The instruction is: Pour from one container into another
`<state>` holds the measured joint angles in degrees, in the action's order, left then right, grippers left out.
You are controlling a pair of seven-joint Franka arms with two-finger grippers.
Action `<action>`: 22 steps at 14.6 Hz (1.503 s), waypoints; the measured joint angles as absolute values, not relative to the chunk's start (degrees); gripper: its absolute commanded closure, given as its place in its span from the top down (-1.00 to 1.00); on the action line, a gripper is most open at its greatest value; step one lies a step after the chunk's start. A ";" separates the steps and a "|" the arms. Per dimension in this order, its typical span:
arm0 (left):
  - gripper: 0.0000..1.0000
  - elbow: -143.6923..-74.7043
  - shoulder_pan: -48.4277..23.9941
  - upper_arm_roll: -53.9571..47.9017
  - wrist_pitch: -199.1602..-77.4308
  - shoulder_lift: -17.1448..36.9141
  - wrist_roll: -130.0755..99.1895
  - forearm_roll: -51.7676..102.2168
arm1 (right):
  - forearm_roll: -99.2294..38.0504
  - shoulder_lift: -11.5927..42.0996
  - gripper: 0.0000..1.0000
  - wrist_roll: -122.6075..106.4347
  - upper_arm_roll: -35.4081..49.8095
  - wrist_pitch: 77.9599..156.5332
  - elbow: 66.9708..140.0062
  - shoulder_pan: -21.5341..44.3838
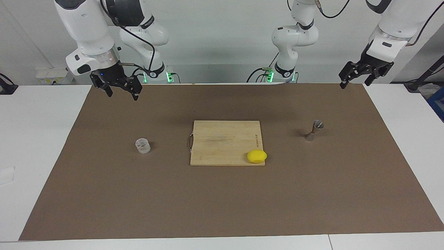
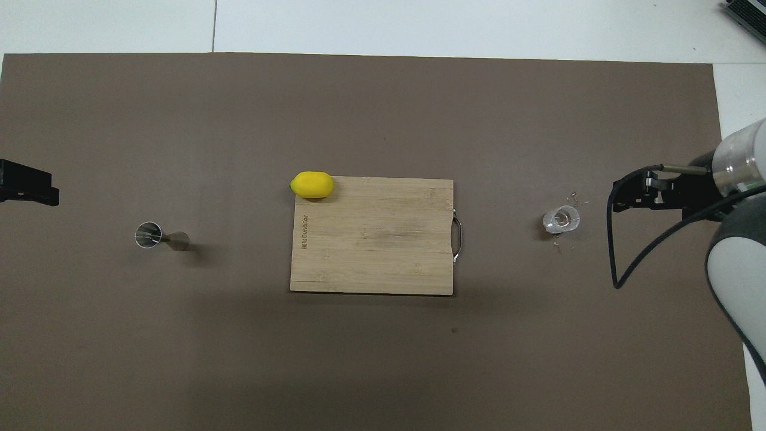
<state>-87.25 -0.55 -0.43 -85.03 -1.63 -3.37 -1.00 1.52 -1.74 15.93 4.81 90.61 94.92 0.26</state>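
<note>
Glass tumbler stands upright on the brown mat toward my right arm's end, cutting board beside it mid-counter, lemon on the board's corner. Steel jigger stands upright toward my left arm's end. My right gripper hangs over the mat's edge, fingers wide, empty. My left gripper hovers likewise, fingers spread, nothing held.
</note>
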 measured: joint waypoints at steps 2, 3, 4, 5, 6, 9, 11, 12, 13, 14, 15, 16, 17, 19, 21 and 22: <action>1.00 -87.25 -0.55 -0.42 -85.03 -1.64 -3.38 -1.00 | 1.52 -1.74 1.00 15.93 4.81 90.61 94.92 0.26; 1.00 -87.25 -0.55 -0.42 -85.03 -1.64 -3.38 -1.00 | 1.52 -1.74 1.00 15.93 4.81 90.61 94.92 0.26; 1.00 -87.26 -0.55 -0.42 -85.03 -1.64 -3.38 -1.00 | 1.52 -1.74 1.00 15.93 4.81 90.61 94.92 0.26; 1.00 -87.26 -0.55 -0.43 -85.03 -1.64 -3.38 -1.00 | 1.52 -1.74 1.00 15.93 4.81 90.61 94.92 0.26; 1.00 -87.26 -0.55 -0.44 -85.03 -1.64 -3.38 -1.00 | 1.52 -1.74 1.00 15.93 4.81 90.61 94.92 0.26; 1.00 -87.26 -0.55 -0.44 -85.03 -1.64 -3.38 -1.00 | 1.52 -1.74 1.00 15.93 4.81 90.61 94.92 0.26; 1.00 -87.26 -0.55 -0.41 -85.04 -1.64 -3.38 -1.00 | 1.52 -1.74 1.00 15.93 4.81 90.61 94.92 0.26; 1.00 -87.26 -0.55 -0.40 -85.04 -1.64 -3.38 -1.00 | 1.52 -1.74 1.00 15.93 4.81 90.61 94.92 0.26; 1.00 -87.26 -0.54 -0.40 -85.05 -1.64 -3.38 -1.00 | 1.52 -1.74 1.00 15.93 4.81 90.61 94.92 0.26; 1.00 -87.26 -0.53 -0.39 -85.06 -1.64 -3.38 -1.00 | 1.52 -1.74 1.00 15.93 4.81 90.61 94.92 0.26; 1.00 -87.26 -0.53 -0.37 -85.10 -1.64 -3.38 -1.00 | 1.52 -1.74 1.00 15.93 4.81 90.61 94.92 0.26; 1.00 -87.26 -0.52 -0.35 -85.26 -1.64 -3.38 -1.00 | 1.52 -1.74 1.00 15.93 4.81 90.61 94.92 0.26; 1.00 -87.27 -0.51 -0.30 -85.82 -1.64 -3.39 -1.00 | 1.52 -1.74 1.00 15.93 4.81 90.61 94.92 0.26; 1.00 -87.53 -0.46 -0.14 -87.37 -1.64 -3.40 -1.01 | 1.52 -1.74 1.00 15.93 4.81 90.61 94.92 0.26; 1.00 -88.74 -0.39 0.08 -90.20 -1.74 -3.40 -1.01 | 1.52 -1.74 1.00 15.93 4.81 90.61 94.92 0.26; 1.00 -89.98 -0.38 0.15 -92.39 -1.98 -3.40 -1.01 | 1.52 -1.74 1.00 15.93 4.81 90.61 94.92 0.26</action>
